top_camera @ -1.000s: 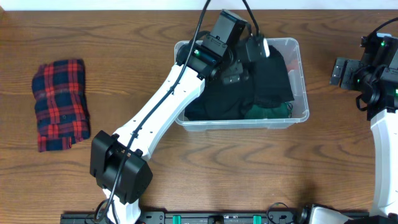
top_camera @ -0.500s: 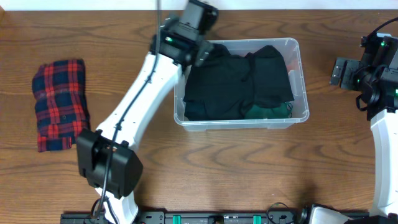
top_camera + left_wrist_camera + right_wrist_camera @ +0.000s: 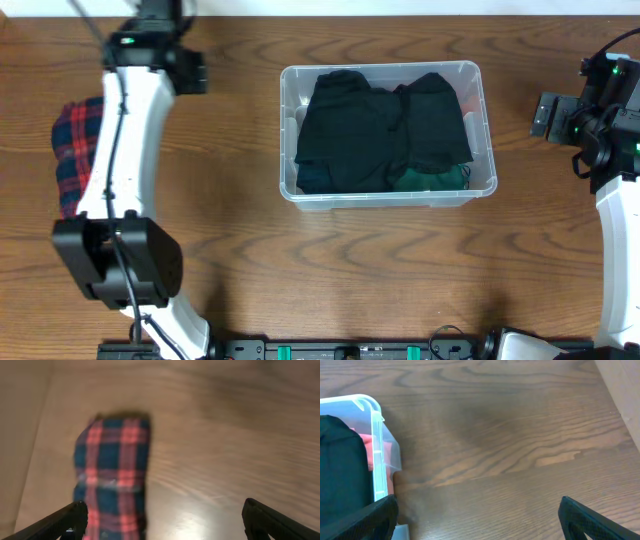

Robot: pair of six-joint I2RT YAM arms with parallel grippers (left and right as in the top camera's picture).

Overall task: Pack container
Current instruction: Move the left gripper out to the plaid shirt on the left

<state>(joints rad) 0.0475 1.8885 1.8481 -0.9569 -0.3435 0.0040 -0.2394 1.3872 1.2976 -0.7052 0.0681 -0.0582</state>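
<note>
**Q:** Wooden table (image 3: 330, 280), seen from above. Where is the container (image 3: 386, 198)?

**A:** Right of centre, near the far edge. It holds folded black clothes (image 3: 380, 125), with green fabric (image 3: 430, 180) showing at its near side.

**Q:** And the jaws?

**A:** The left jaws are spread wide and empty above a red-and-blue plaid cloth (image 3: 112, 475) on the table's left side. The right jaws are also wide and empty, hovering just right of the container.
</note>
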